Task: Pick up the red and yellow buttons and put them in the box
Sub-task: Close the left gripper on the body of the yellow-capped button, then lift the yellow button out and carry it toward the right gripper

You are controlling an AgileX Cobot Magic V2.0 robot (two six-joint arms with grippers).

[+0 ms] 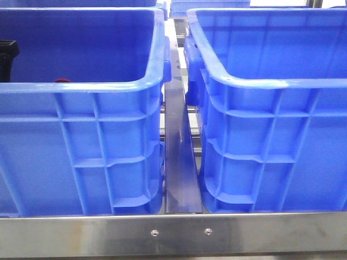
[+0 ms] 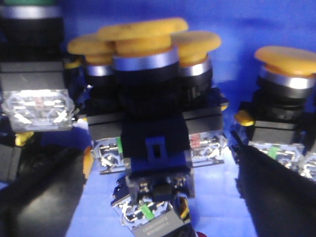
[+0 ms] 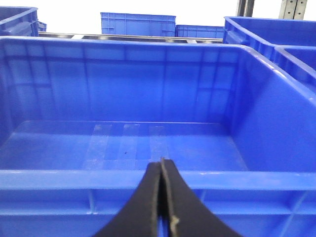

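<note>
My left gripper [image 2: 157, 165] is open inside the left blue crate [image 1: 81, 89], its black fingers [image 2: 39, 197] on either side of a yellow-capped button [image 2: 143, 42] with a silvery collar and black body. The fingers do not touch it. Several more yellow buttons [image 2: 286, 59] stand around it. A dark red sliver [image 2: 200, 233] shows below it, and a red edge [image 1: 62, 80] peeks over the crate's rim. My right gripper [image 3: 161, 165] is shut and empty, just outside the near rim of the right blue crate [image 3: 123, 178], whose floor is bare. That crate also shows in the front view [image 1: 271, 84].
A green-capped button [image 2: 29, 2] stands at the edge of the left wrist view. A narrow metal strip [image 1: 179, 162] runs between the two crates. A steel rail [image 1: 173, 235] crosses the front. More blue crates [image 3: 138, 23] stand behind.
</note>
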